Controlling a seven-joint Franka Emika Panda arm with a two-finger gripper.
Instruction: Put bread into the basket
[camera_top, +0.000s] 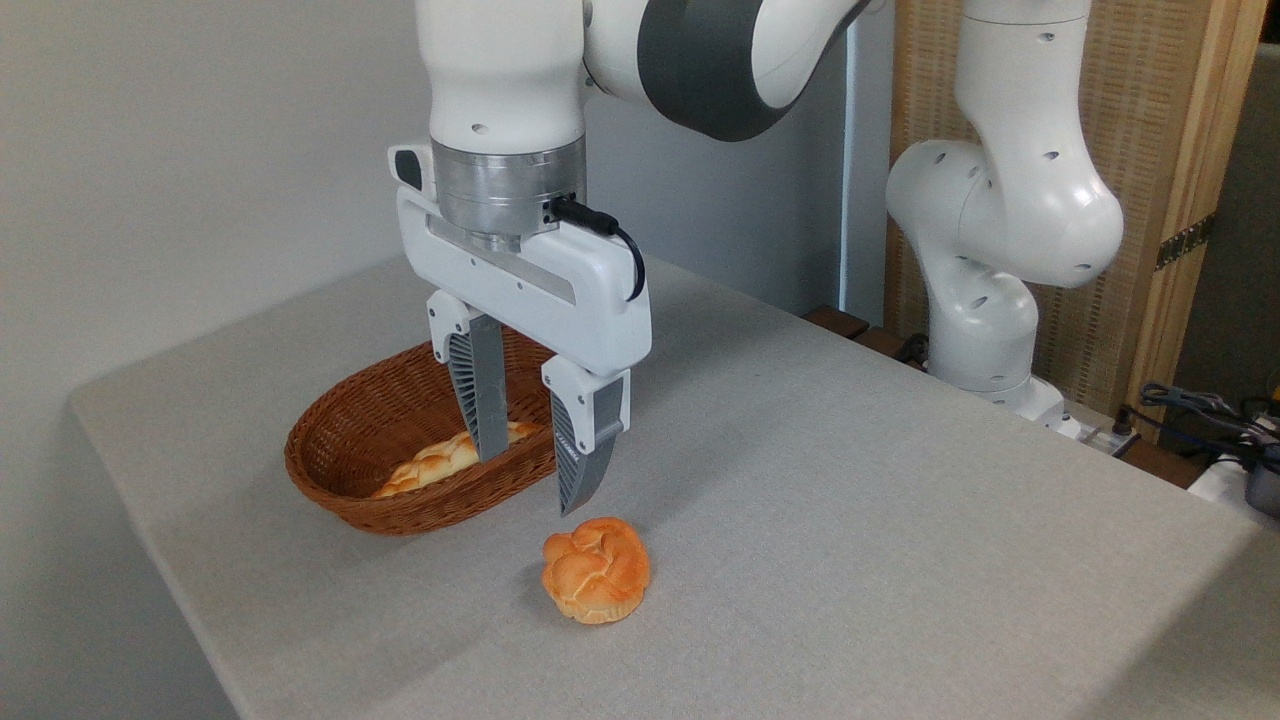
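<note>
Lower centre of the frame: the bread (596, 570), a small knotted orange-golden bun, sits alone on the grey counter (850, 520), just below and slightly right of the robot's fingers (533, 478), which hang apart and empty above it, spread about as wide as the bun. The bun is roughly round, with no long axis to line up on. Up and to the left lies the basket (330, 480), its near rim close beside the bun; a long pale braided loaf (440, 462) already fills part of its floor, though open weave shows toward the left end. The counter around the bun is open on every side; its front edge runs off toward the lower left.
</note>
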